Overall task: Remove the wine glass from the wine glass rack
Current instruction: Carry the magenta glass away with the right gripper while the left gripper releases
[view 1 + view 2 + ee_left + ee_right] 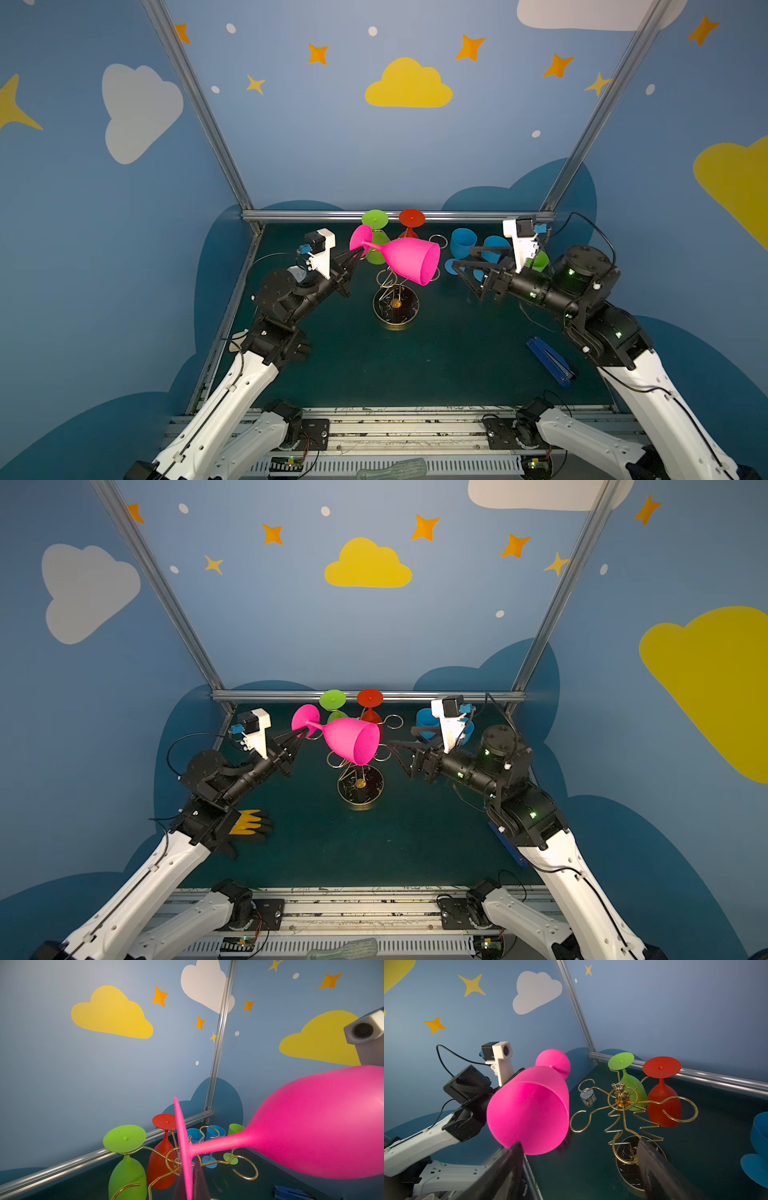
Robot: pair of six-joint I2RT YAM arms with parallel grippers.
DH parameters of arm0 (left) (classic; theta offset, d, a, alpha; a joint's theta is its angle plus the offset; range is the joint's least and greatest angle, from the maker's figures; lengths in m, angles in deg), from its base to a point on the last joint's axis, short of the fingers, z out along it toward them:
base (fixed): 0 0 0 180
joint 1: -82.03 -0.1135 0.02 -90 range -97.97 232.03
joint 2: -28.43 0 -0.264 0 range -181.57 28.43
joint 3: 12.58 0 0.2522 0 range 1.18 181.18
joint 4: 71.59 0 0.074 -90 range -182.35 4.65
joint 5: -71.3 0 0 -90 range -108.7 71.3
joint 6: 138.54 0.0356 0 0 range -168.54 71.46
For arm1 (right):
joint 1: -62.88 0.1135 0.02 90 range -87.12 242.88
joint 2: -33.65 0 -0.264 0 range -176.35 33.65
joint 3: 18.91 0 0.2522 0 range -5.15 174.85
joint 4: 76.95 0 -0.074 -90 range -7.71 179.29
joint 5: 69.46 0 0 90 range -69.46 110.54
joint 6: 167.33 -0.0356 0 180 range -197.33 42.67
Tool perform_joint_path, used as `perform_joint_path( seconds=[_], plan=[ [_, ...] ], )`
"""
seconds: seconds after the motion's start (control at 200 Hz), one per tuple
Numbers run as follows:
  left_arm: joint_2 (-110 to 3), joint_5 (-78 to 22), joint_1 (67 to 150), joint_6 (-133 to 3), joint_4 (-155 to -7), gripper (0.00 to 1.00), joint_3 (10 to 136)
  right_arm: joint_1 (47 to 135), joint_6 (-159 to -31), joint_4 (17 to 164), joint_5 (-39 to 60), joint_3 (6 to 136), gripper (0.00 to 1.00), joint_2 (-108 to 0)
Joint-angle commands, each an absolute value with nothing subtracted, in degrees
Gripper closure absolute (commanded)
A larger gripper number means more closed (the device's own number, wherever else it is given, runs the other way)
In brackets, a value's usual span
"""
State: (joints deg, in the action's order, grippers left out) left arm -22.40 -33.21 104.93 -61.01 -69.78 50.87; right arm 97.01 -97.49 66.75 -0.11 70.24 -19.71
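Dark green surface [457,365]. Wine glass rack [405,309] stands mid-surface, with a green glass [375,219] and a red glass [411,217] hanging upside down on its far loops. Pink wine glass [409,259] is off the loops, in the air, tipped sideways over the rack, mouth toward the right gripper [462,257]. Left gripper [356,255] fingers are clamped at its foot end. Right gripper fingers are wide, holding nothing, near the bowl rim. Blue glasses [462,241] stand on the surface behind it.

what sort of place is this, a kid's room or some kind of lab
Probably a robot test booth, not a kid's room: two arms mounted on a rail, an aluminium frame around a table, and cloud decals on flat panels.
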Motion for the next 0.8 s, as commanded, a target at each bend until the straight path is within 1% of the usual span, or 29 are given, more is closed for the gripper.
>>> perform_joint_path(
  seconds=[0.0,0.33,0.521,0.611,0.696,0.756,0.791],
  plan=[
    [-21.85,-32.5,104.92,-63.6,-69.1,0.97,51.37,96.64,-98.59,68.32,1.21,69.12,0.17,-20.06],
    [-22.19,-32.5,104.92,-62.62,-69.14,0.97,50.57,98.55,-100.33,71.49,-2.66,71.24,0.21,-25.75],
    [-22.25,-32.48,104.94,-61.81,-69.27,0.97,49.75,101.08,-100.44,72.79,-2.13,72.43,0.22,-28.5],
    [-22.1,-32.45,104.89,-61.77,-69.1,0.97,49.28,102.11,-100.43,72.88,-1.57,73.07,0.24,-29.9],
    [-21.9,-32.5,104.97,-61.81,-69.01,0.97,48.99,102.69,-100.4,72.92,-1.32,73.64,0.3,-31.17],
    [-21.69,-32.5,104.97,-61.81,-69.01,0.97,48.82,103.04,-100.61,73.44,-1.43,73.86,0.4,-31.8],
    [-21.6,-32.48,104.95,-61.73,-68.96,0.97,48.71,103.21,-100.86,73.85,-1.52,73.87,0.49,-32.13]
  ],
)
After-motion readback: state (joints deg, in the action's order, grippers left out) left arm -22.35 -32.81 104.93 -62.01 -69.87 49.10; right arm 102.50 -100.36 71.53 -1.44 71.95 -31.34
